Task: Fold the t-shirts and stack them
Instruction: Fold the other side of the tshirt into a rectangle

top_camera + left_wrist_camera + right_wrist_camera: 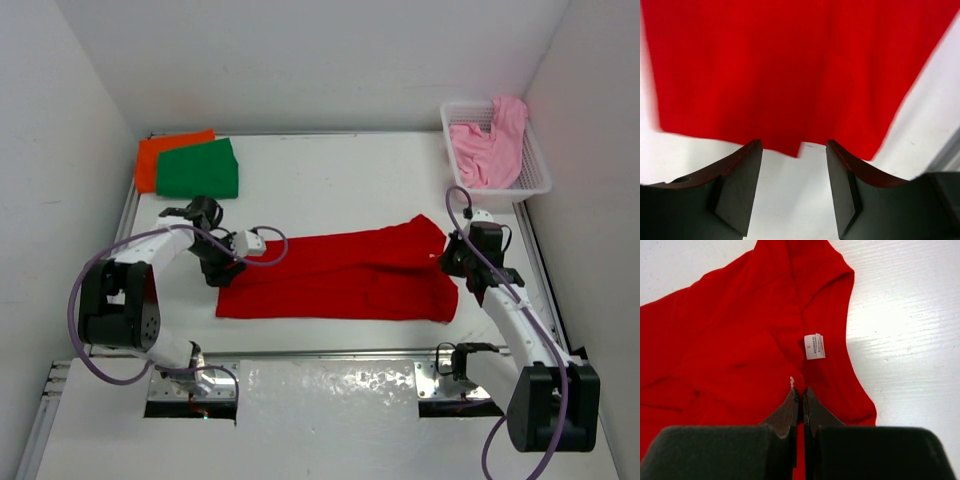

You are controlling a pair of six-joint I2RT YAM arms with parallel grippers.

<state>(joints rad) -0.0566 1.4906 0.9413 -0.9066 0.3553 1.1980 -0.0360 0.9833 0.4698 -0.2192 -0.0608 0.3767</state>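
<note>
**Item 1, red shirt** point(340, 278): lying flat across the middle of the desk point(330, 190), long and narrow, hem to the left and neck to the right. It appears to be already folded lengthwise.

**Item 2, left fingers** point(752, 155): standing spread at the hem end with nothing between them. The hem edge is lying just beyond the tips, low over the bare desk.

**Item 3, right fingers** point(799, 400): pressed together on the cloth just below the neck label point(814, 346), appearing to pinch a small ridge of it.

**Item 4, orange shirt** point(165, 155) and **green shirt** point(200, 170): sitting folded at the far left corner, green overlapping orange.

**Item 5, pink shirt** point(490, 150): lying bunched in the basket point(535, 185) at the far right, draped over its rim.

**Step in hand (judged):** the crosswise fold of the red shirt is coming up.

**Handling notes:**
- The left fingers are needing to take all layers of the hem at once. A grip on the top layer alone risks peeling the fold open.
- The neck end is wanting a steady anchor while the hem travels over it.
- A low, even carry is helping the edges meet square. A high lift is inviting sag and creases.
- Soft cloth is liable to drag, so releasing only once it is lying flat seems wise.
</note>
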